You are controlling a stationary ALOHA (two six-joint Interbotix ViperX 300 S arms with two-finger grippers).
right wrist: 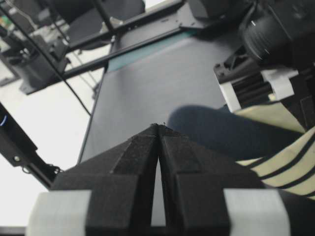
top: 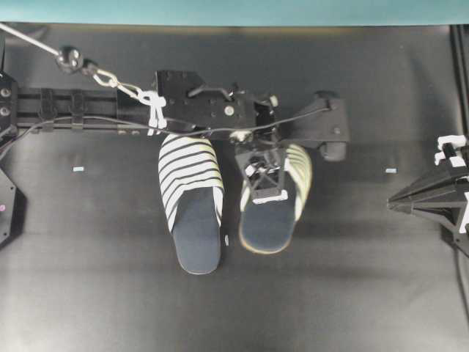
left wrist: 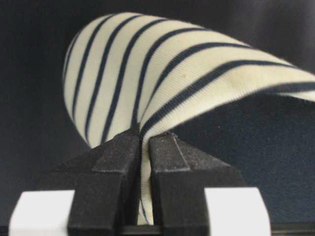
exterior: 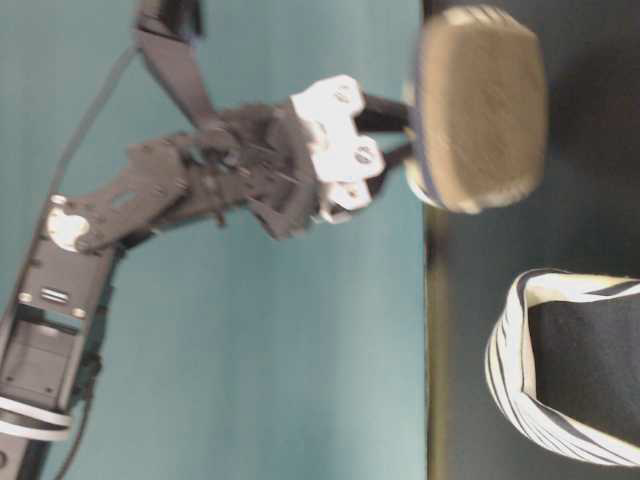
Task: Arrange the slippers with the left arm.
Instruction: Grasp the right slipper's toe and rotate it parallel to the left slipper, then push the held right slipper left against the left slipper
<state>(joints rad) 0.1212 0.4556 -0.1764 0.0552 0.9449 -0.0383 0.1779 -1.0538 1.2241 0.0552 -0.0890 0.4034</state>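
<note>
While the striped upper of the right-hand slipper (top: 282, 213) is pinched between the closed fingers of the left gripper (left wrist: 144, 142), only a thin fold of fabric is held. Beside it, the other slipper (top: 190, 202) lies flat on the black table (top: 88, 279). If the fold slips, the slipper could be dropped askew.

The surface (top: 352, 279) is a flat, matte black sheet. One striped slipper (top: 192, 202) lies flat on it near the middle — toe toward the far edge, navy insole facing up. Three small pale marks (top: 78, 169) sit on the black — one left, one right, one just beside that slipper's heel.
</note>
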